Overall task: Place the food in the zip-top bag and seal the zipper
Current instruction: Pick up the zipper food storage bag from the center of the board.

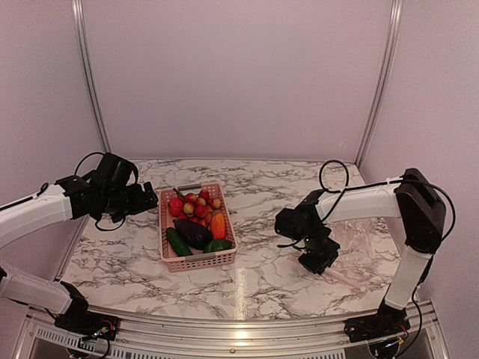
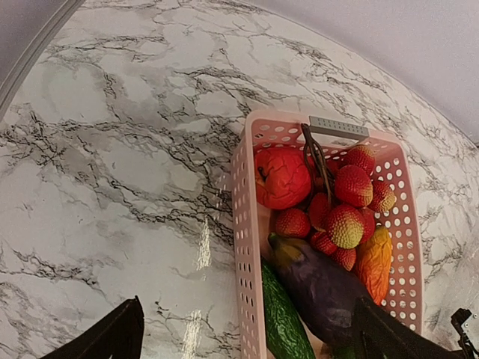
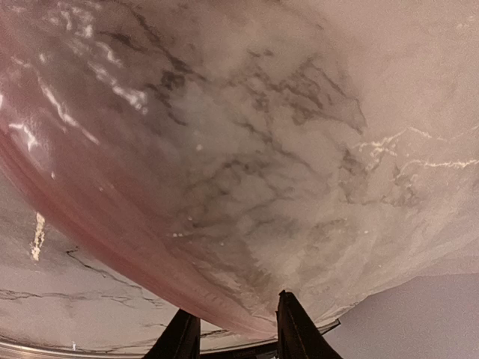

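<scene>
The food lies in a pink latticed basket [image 1: 196,259] left of the table's middle: a red tomato [image 2: 283,177], small red and tan balls [image 2: 344,224], an orange-red fruit [image 2: 374,262], a purple eggplant [image 2: 322,288] and a dark green cucumber [image 2: 284,321]. My left gripper [image 2: 248,299] hangs wide open over the basket's left wall, holding nothing. The clear zip-top bag [image 3: 262,149] lies on the right, faint in the top view. Its pale pink zipper [image 3: 112,224] runs slantwise and passes between the parted fingers of my right gripper [image 3: 233,303], which stands low over the bag's mouth edge.
The marble table's near edge shows as a metal rail [image 1: 239,321]. White walls with metal posts [image 1: 90,82] close in the back and sides. The basket has a grey handle [image 2: 338,127] at its far end.
</scene>
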Robot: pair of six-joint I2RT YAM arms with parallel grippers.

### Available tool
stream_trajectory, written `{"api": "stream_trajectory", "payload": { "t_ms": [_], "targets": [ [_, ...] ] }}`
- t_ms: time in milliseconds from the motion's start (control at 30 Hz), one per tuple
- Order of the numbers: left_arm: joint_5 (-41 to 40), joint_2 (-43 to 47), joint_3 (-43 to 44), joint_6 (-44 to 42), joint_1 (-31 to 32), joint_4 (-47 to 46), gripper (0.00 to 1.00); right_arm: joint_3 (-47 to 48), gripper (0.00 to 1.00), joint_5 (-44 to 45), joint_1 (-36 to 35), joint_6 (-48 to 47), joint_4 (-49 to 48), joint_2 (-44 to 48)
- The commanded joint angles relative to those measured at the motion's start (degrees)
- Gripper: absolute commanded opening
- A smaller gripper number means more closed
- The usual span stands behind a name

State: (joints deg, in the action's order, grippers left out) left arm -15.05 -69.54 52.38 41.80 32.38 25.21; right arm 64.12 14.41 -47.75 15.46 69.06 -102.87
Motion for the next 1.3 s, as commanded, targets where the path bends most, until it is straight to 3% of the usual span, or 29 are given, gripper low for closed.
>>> {"api": "stream_trajectory", "payload": {
  "t_ms": [0,267,433,667,900,1067,1200,1267],
  "targets": [
    [-0.7,2.5,-1.6,-0.5,0.2,-1.0,0.99,-0.2,0.34,3.0,-0.5,2.3,0.2,-2.0],
    [-2.0,5.1,-3.4,-1.5,0.2,-3.3,0.98,0.2,0.17,7.9,-0.5,7.1,1.8,-6.6],
    [-2.4,5.5,-3.3,-1.4,0.2,-4.3,0.96,5.2,0.04,12.1,-0.1,10.4,5.9,-7.5],
    [-0.6,4.0,-0.4,-2.0,0.2,-8.4,0.95,26.5,0.00,5.8,-1.6,8.9,7.5,-9.2],
    [1.3,-2.7,10.4,-2.5,2.8,-9.4,0.99,48.7,0.00,3.1,-1.6,4.1,6.3,-14.0],
    [10.8,-7.4,14.6,-3.1,4.9,-19.5,0.98,56.2,0.00,-0.5,-0.6,2.3,3.1,-15.6],
    [12.8,-15.4,22.2,-8.4,9.2,-18.8,0.81,56.5,0.00,-7.5,1.0,3.9,-1.7,-14.5],
    [11.2,-18.3,24.9,-12.0,12.1,-18.3,0.78,56.3,0.00,-10.6,1.6,4.3,-4.1,-13.6]
  ]
}}
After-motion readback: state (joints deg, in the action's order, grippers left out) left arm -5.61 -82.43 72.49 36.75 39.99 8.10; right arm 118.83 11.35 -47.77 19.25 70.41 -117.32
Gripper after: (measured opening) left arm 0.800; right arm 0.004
